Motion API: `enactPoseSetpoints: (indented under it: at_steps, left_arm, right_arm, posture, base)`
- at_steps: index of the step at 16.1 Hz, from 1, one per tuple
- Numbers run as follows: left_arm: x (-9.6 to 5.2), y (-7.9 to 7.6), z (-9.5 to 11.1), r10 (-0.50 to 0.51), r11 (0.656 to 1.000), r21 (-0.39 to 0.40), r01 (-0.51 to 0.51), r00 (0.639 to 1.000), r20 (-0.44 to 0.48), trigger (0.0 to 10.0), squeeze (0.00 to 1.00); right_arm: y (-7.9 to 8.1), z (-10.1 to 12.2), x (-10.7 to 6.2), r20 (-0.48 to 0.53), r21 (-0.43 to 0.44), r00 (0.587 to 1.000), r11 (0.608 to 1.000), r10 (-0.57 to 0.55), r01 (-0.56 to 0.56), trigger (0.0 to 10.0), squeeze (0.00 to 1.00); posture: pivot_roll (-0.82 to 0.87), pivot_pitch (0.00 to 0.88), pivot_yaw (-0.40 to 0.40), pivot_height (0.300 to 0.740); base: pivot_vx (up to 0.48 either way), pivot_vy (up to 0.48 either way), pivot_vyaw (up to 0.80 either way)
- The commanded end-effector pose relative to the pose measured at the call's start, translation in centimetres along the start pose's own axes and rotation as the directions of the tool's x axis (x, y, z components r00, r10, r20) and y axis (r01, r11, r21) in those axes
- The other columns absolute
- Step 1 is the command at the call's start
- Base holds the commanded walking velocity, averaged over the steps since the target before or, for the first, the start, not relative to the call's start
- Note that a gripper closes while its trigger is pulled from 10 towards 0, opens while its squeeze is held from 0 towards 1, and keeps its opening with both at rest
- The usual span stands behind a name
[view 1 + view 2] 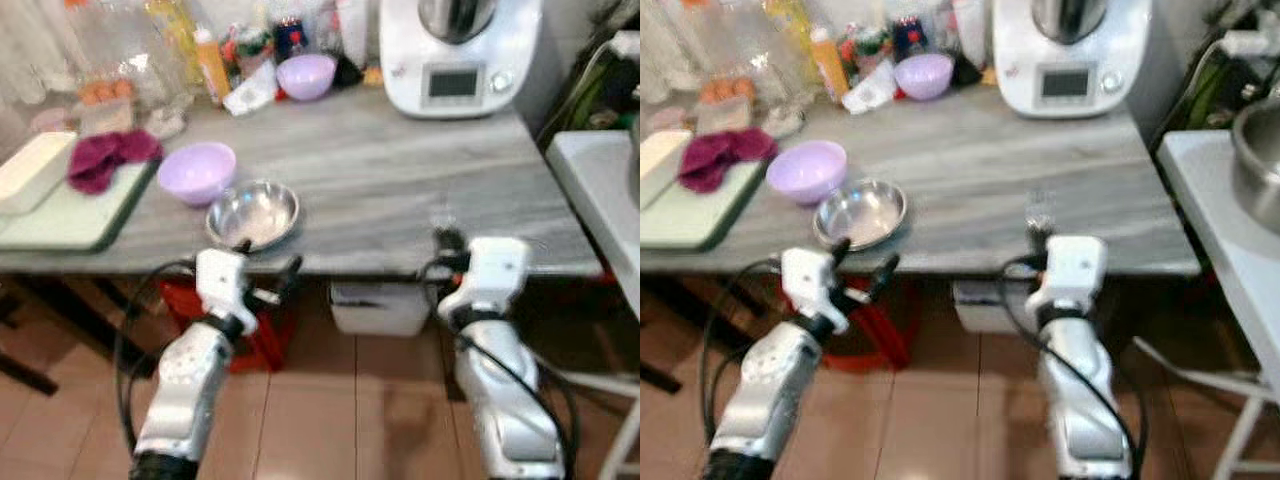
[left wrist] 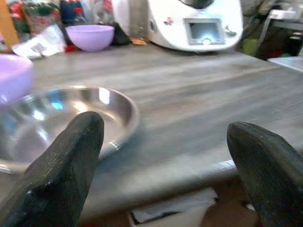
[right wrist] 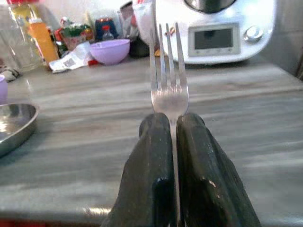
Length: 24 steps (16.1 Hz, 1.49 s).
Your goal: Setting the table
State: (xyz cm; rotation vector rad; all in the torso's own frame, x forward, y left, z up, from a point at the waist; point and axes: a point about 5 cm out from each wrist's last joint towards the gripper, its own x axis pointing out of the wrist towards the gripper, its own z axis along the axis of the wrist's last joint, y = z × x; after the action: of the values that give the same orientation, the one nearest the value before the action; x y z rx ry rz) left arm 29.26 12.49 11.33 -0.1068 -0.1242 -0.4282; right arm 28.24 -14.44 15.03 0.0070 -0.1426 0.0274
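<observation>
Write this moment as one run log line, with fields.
right hand: shut on silver metal fork | left hand: open, near round steel plate | grey table: fork not placed

The fork [image 3: 168, 85] is bright, polished metal, pinched between matt black, slightly grainy fingers [image 3: 151, 175] of the right pincer [image 3: 171, 124]. The steel bowl [image 1: 253, 213] is glossy and mirror-like. The worktop [image 1: 400, 180] looks like smooth grey streaked stone or laminate. The lilac bowl [image 1: 196, 170] seems smooth plastic; the maroon cloth [image 1: 108, 157] is soft and crumpled. The appliance [image 1: 458, 55] is glossy white plastic.
</observation>
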Motion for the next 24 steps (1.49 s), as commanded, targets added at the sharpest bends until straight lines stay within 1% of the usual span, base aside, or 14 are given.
enactPoseSetpoints:
  at_steps: [1,3,5,6,8,9,11,13,15,17,19,21,24]
  left_arm:
    - [0.1,-0.4,0.2,-0.022,1.000,0.003,0.022,1.000,0.004,10.0,0.00]
    - [-0.2,0.0,0.2,-0.015,1.000,0.010,0.015,1.000,-0.001,10.0,0.00]
    - [-0.4,0.2,0.5,0.003,1.000,0.006,-0.003,1.000,0.017,10.0,0.00]
    - [-0.6,0.2,0.7,-0.004,0.999,0.035,0.003,1.000,0.026,10.0,0.00]
    - [-1.2,0.3,0.8,-0.011,0.998,0.059,0.009,0.999,0.032,10.0,0.00]
    - [-1.5,0.3,0.8,-0.022,0.997,0.072,0.020,0.999,0.025,10.0,0.00]
    - [-2.9,0.6,0.9,-0.076,0.990,0.117,0.076,0.997,-0.006,10.0,0.00]
    - [-3.9,1.0,0.5,-0.091,0.986,0.135,0.096,0.995,-0.038,10.0,0.00]
    - [-4.7,1.1,0.1,-0.108,0.983,0.139,0.117,0.992,-0.064,10.0,0.00]
    - [-4.9,0.9,0.0,-0.150,0.977,0.141,0.161,0.985,-0.089,10.0,0.00]
    - [-5.0,0.9,-0.1,-0.151,0.977,0.140,0.163,0.984,-0.094,10.0,0.00]
    - [-5.1,0.9,-0.3,-0.152,0.977,0.138,0.165,0.984,-0.097,10.0,0.00]
    - [-5.2,0.8,-0.5,-0.169,0.975,0.126,0.182,0.980,-0.106,10.0,0.00]
  right_arm:
    - [-0.5,0.3,0.1,0.013,-0.007,1.000,1.000,-0.016,0.016,10.0,0.00]
    - [-0.4,0.3,0.1,0.013,-0.006,1.000,1.000,-0.013,0.013,10.0,0.00]
    - [-0.4,0.3,0.2,0.013,-0.003,1.000,1.000,-0.010,0.010,10.0,0.00]
    - [-0.3,0.3,0.2,0.014,-0.001,1.000,1.000,-0.005,0.005,10.0,0.00]
    - [-0.2,0.3,0.3,0.015,0.000,1.000,1.000,-0.002,0.002,10.0,0.00]
    - [-0.1,0.3,0.3,0.015,0.001,1.000,1.000,0.000,0.000,10.0,0.00]
    - [0.1,0.3,0.4,0.012,0.005,1.000,1.000,0.010,-0.010,10.0,0.00]
    - [0.3,0.3,0.6,0.010,0.016,1.000,1.000,0.020,-0.020,10.0,0.00]
    - [0.8,0.0,0.9,-0.019,0.082,0.999,0.996,0.032,-0.030,10.0,0.00]
    - [1.6,-0.4,1.5,-0.057,0.131,0.996,0.990,0.066,-0.059,10.0,0.00]
    - [2.0,-0.4,1.9,-0.070,0.156,0.995,0.986,0.076,-0.065,10.0,0.00]
    - [2.6,-0.3,2.7,-0.071,0.183,0.994,0.981,0.078,-0.064,10.0,0.00]
    - [3.4,-1.1,3.6,-0.131,0.233,0.989,0.972,0.071,-0.039,10.0,0.00]
  posture:
    - [-0.14,0.106,0.110,0.740]
    - [-0.13,0.104,0.111,0.740]
    - [-0.13,0.104,0.111,0.740]
    - [-0.13,0.102,0.111,0.740]
    - [-0.13,0.104,0.111,0.740]
    - [-0.13,0.106,0.108,0.740]
    - [-0.12,0.108,0.102,0.740]
    - [-0.12,0.109,0.100,0.740]
    - [-0.12,0.110,0.095,0.740]
    - [-0.12,0.113,0.091,0.740]
    - [-0.12,0.114,0.090,0.740]
    - [-0.12,0.118,0.089,0.740]
    - [-0.11,0.123,0.094,0.740]
  base:
    - [0.416,0.000,0.00]
    - [0.414,0.000,0.00]
    - [0.000,0.000,0.00]
    - [0.000,0.000,0.00]
    - [0.000,0.000,0.00]
    - [0.000,0.000,0.00]
    - [0.000,0.000,0.00]
    - [0.000,0.000,0.00]
    - [0.000,0.000,0.00]
    - [0.000,0.000,0.00]
    - [0.000,0.000,0.00]
    - [0.000,0.000,0.00]
    - [0.000,0.000,0.00]
